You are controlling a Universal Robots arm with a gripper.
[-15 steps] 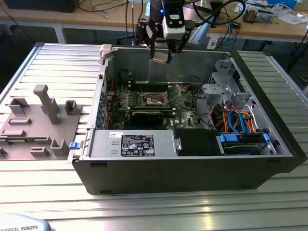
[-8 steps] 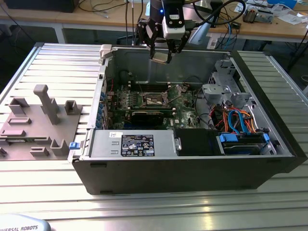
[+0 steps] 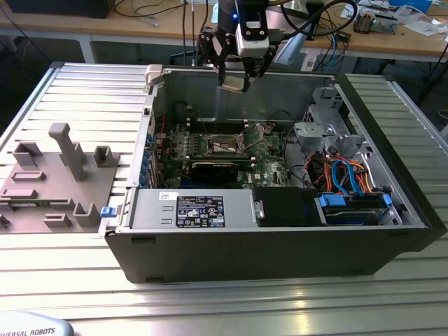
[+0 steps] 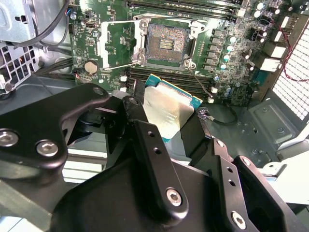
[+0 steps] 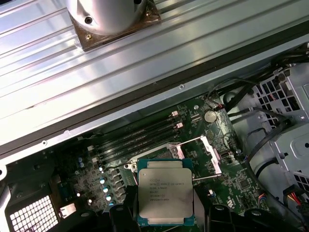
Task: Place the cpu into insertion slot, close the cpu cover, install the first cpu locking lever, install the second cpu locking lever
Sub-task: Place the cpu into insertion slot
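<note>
Ribbed metal table [image 3: 70,91] is carrying an open black case [image 3: 280,245] lying on its side, with a grey fixture [image 3: 42,189] sitting beside it at the exterior view's left. Inside the case, a green motherboard [image 3: 269,164] is facing upward. The gripper [image 3: 234,80] is hanging above the case near its far wall, well clear of the board. Its jaws are clamping the cpu [image 3: 234,85] by two opposite edges; in the second wrist view the black fingers [image 4: 145,130] are pressing against the sides of the cpu [image 4: 169,108], whose grey metal face [image 5: 165,191] is showing in the first wrist view. The slot [image 4: 167,42] is lying bare below, its contacts exposed. The cover [image 4: 101,46] is standing swung open at one side of the slot, apart from the cpu.
</note>
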